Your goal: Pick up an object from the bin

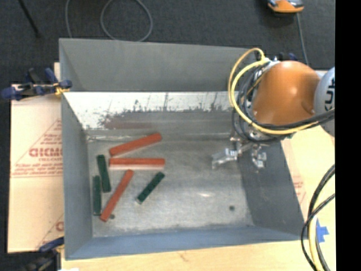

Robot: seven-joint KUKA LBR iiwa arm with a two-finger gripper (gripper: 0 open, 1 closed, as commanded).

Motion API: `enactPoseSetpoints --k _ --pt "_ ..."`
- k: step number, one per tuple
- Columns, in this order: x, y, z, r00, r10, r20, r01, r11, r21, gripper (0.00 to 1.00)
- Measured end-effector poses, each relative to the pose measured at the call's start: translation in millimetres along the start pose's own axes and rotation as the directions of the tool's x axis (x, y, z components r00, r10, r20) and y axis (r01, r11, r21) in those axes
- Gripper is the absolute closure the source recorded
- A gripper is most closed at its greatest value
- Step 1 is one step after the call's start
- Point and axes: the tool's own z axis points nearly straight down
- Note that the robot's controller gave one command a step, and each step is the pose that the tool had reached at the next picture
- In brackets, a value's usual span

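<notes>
My gripper (241, 157) hangs over the bare right part of the bin floor, open, with nothing between its metal fingers (223, 158). The nearest loose thing is a dark green stick (150, 186), lying slantwise well to the gripper's left. Beyond it, an orange stick (137, 162) lies level, and another orange stick (135, 144) lies tilted just above that one.
Further left, a third orange stick (117, 195) leans diagonally. Two more dark green sticks (102, 170) (97, 195) lie close to the bin's left wall. The arm with its orange dome and yellow cables comes in over the right rim.
</notes>
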Motion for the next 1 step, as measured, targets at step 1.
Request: enactPoseSetpoints --k 1 --pt "6.6 -31.3 -68.3 0.974 -0.227 -0.006 0.227 0.974 0.008 0.0"
